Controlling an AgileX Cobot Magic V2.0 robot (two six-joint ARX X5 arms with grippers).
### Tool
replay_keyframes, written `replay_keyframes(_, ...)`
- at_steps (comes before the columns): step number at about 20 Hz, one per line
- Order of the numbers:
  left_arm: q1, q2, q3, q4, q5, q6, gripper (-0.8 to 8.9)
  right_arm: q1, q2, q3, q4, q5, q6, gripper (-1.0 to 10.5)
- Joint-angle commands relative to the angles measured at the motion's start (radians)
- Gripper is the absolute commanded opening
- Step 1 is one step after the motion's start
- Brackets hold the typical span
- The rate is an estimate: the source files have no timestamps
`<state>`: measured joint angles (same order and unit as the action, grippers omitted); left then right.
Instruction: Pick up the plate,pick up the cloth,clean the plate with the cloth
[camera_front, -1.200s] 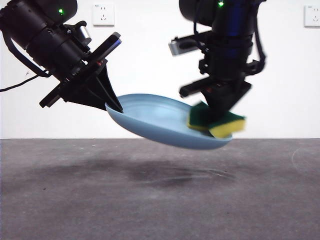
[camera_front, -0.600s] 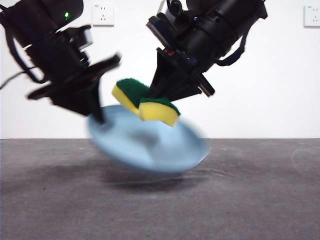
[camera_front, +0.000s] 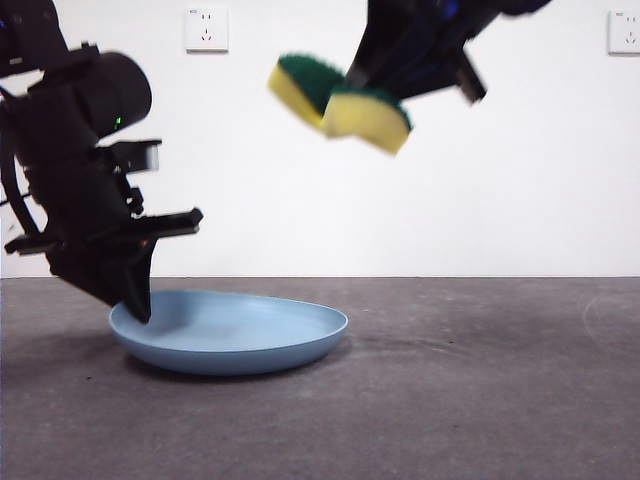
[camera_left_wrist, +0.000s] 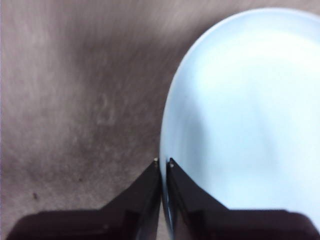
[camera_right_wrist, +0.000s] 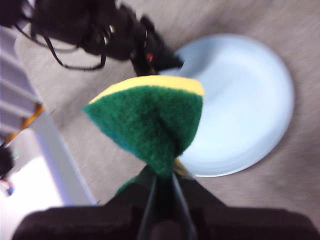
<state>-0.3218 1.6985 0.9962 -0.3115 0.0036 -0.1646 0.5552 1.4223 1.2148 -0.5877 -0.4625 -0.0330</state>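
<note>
In the front view the plate (camera_front: 230, 333) lies flat on the grey tabletop (camera_front: 450, 400). The left gripper (camera_front: 138, 305) leans down steeply onto its near-side rim, while the right gripper (camera_front: 375, 75) hangs high above, well apart, carrying the cloth (camera_front: 340, 100) folded.

The left wrist view shows the left gripper (camera_left_wrist: 163, 162) clenched on the plate's (camera_left_wrist: 250, 110) thin rim. Pulling away without letting go first could drag or tip the plate.

In the right wrist view the right gripper (camera_right_wrist: 162, 182) is pinched tight on the cloth's (camera_right_wrist: 150, 122) lower edge, the green side facing the camera, the plate (camera_right_wrist: 240, 100) far below. So narrow a pinch may let the spongy cloth slip out.
</note>
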Motion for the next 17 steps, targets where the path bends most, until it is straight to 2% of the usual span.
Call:
replay_keyframes(1,0.016,0.028,-0.006,-0.029,-0.035,0.036,1.64,-0.006,-0.036,-0.007,0.003,0.129,0.005,-0.2)
replay_keyframes(2,0.017,0.028,-0.006,-0.031,-0.035,0.036,2.72,-0.007,-0.045,-0.007,0.004,0.188,0.005,-0.2)
replay_keyframes(3,0.017,0.028,-0.006,-0.026,-0.034,0.033,4.34,-0.013,-0.052,-0.007,0.011,0.298,0.005,-0.2)
replay_keyframes(5,0.015,0.028,-0.006,-0.027,-0.014,-0.002,4.68,-0.033,-0.045,-0.007,0.024,0.445,0.006,-0.2)
replay_keyframes(10,-0.035,-0.077,-0.006,-0.014,0.009,-0.05,4.68,-0.084,0.069,-0.007,0.04,0.438,0.041,-0.2)
replay_keyframes(17,-0.086,-0.403,-0.006,-0.042,0.042,-0.053,4.67,-0.09,0.328,-0.008,0.04,0.435,0.042,-0.1)
